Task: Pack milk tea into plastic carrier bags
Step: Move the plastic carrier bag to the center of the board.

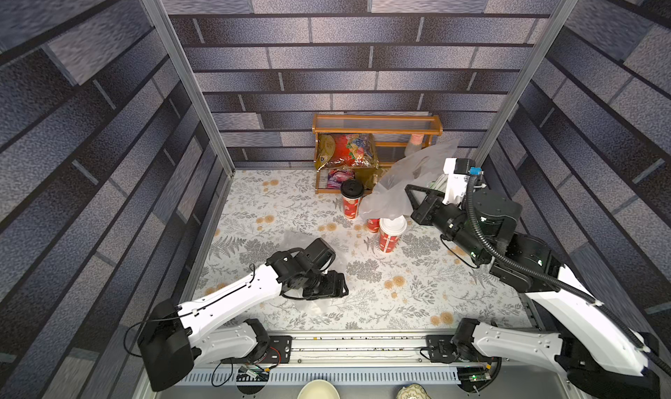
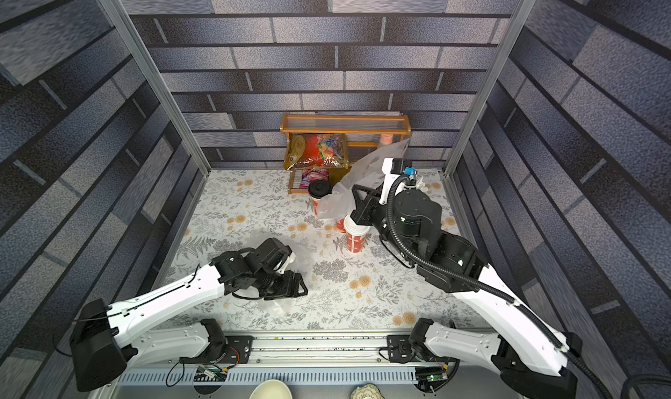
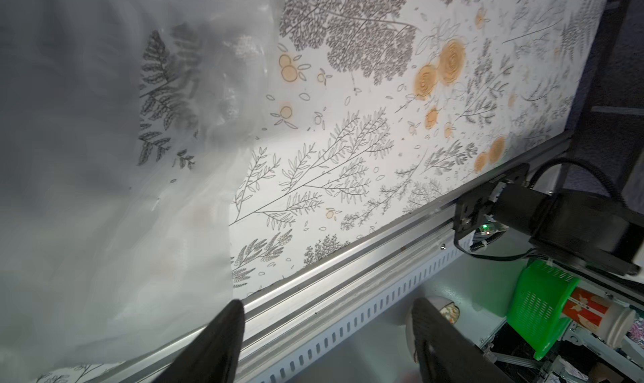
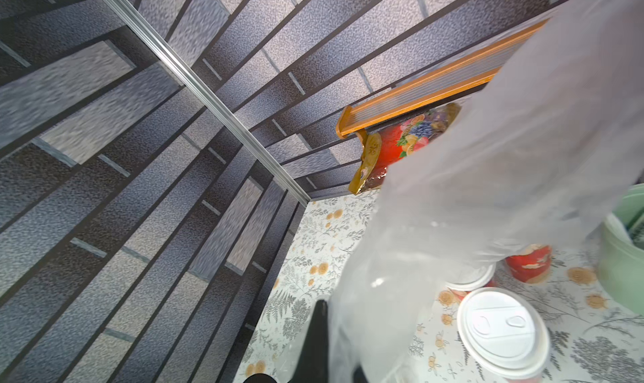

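Observation:
Two clear plastic carrier bags show. One [image 1: 397, 183] [image 2: 354, 183] [image 4: 488, 189] hangs from my raised right gripper [image 1: 414, 197] [image 4: 331, 315], which is shut on it above the milk tea cups. The other bag [image 1: 294, 239] [image 3: 104, 154] lies crumpled on the table under my left gripper [image 1: 328, 288] [image 3: 327, 329], which is open and holds nothing. Near the back stand a black-lidded red cup [image 1: 351, 197] [image 2: 319, 193] and a white-lidded one [image 1: 391, 233] [image 4: 501, 332]. A third red cup [image 1: 373, 224] [image 4: 470, 280] stands between them, its top veiled by the hanging bag.
A wooden shelf [image 1: 377, 123] stands against the back wall with snack packets [image 1: 348, 150] and a pink-capped bottle [image 1: 415, 141]. A pale green cup [image 4: 623, 252] is at the right. Below the front rail [image 3: 348, 269], a green basket [image 3: 536, 311] holds a red cup on its side.

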### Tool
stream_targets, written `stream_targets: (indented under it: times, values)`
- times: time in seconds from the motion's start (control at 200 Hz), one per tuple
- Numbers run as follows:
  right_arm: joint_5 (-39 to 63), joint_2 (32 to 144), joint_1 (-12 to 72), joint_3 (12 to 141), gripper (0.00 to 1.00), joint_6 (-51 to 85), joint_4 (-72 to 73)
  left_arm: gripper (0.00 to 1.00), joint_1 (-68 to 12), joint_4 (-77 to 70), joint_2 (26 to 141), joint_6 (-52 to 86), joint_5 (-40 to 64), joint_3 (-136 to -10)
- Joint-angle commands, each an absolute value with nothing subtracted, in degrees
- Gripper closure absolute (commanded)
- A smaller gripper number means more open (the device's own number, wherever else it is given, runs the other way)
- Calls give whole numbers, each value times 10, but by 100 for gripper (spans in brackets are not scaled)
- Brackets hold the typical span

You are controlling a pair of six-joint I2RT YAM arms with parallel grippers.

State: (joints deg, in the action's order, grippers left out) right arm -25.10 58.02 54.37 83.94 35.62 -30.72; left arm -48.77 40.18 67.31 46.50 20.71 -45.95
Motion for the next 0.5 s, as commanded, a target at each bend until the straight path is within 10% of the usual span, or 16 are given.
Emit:
stream_targets:
  times: [0.0,0.496]
  values:
    - [-285,578,546,846,100,332,-353,21,-491,406,708,430,210,-449]
    - [-279,579,547,846,100,332,-353,19,-306,474,804,336,119,-469]
